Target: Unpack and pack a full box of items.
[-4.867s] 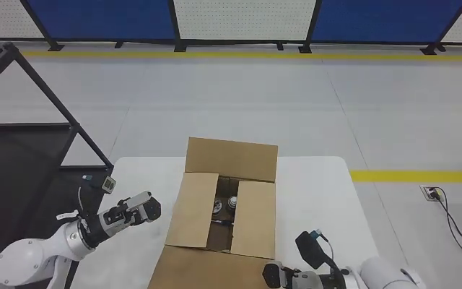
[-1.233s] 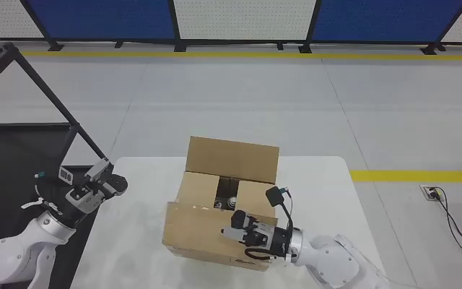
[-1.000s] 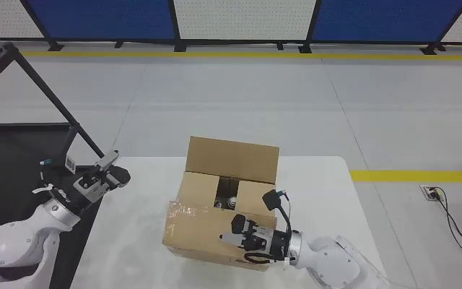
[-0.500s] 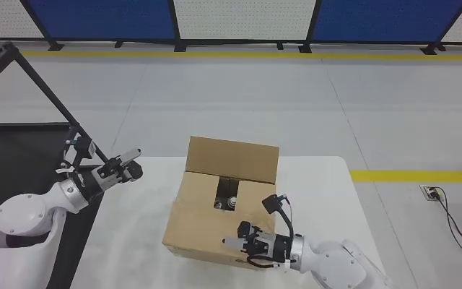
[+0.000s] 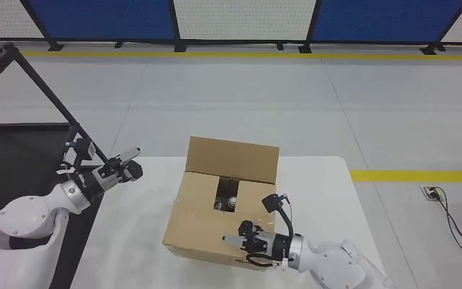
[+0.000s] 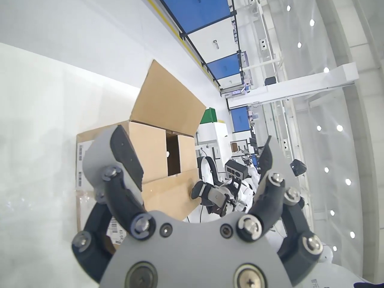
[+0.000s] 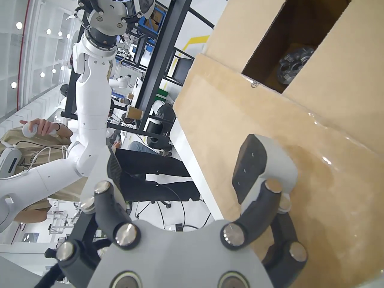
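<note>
Brown cardboard box (image 5: 198, 217) on the white worktop (image 5: 130, 246), far flap up. Right pincer (image 7: 182, 152) spread wide at the near flap, and left pincer (image 6: 194, 135) is also spread, well off to the side.

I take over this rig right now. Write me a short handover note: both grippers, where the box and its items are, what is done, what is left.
Left gripper: open, empty, near the far left corner of the table, apart from the box.
Right gripper: open, empty, one finger lying on the near flap.
The box sits mid-table. The side flaps are folded in, the near flap is folded over them, and the far flap stands up. Metal parts lie inside.
Done: three flaps down.
Left: probably fold the far flap down. Whether unpacking happened cannot be told.
</note>
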Robot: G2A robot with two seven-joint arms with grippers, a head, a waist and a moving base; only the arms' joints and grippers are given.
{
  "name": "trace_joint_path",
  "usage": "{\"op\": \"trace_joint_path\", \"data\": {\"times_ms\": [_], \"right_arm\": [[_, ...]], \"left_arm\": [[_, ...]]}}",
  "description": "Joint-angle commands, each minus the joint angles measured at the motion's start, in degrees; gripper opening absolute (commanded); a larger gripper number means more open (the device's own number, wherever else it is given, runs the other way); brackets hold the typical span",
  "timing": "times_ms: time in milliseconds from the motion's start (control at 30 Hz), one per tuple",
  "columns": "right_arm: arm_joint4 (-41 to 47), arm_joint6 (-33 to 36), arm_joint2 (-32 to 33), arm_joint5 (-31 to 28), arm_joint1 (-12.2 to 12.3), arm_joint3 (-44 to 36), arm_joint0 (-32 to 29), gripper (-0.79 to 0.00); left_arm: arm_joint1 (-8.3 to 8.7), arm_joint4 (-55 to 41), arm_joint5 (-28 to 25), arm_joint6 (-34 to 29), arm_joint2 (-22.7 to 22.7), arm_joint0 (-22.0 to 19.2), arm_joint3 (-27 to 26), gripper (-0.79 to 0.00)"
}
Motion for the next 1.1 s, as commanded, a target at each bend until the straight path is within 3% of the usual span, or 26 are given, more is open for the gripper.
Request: {"op": "trace_joint_path", "data": {"times_ms": [0, 267, 700, 900, 1067], "right_arm": [[0.0, 0.5, 0.1, 1.0, 0.0, 0.0, 0.1, 0.000], [-0.1, 2.7, 0.8, 4.7, -0.1, -0.3, 0.6, 0.000], [-2.1, -3.0, 1.5, -2.6, -0.4, -4.3, -1.5, 0.000], [-4.1, -3.9, -0.1, 2.1, -1.1, -4.8, 0.7, 0.000], [-3.9, -3.1, -1.5, 4.8, -1.7, -4.6, 2.7, 0.000]], "left_arm": [[-0.01, 0.7, -0.6, 0.4, 0.6, -0.7, 1.0, 0.000], [-0.26, 1.5, -1.4, -0.7, 3.8, -4.7, 4.6, 0.000], [-0.18, 2.6, -2.6, 0.3, 5.2, -5.2, 6.5, 0.000], [-0.03, 2.2, -2.7, 0.7, 4.8, -5.2, 8.7, 0.000], [-0.53, 3.0, -5.0, 0.5, 7.7, -8.5, 12.7, 0.000]]}}
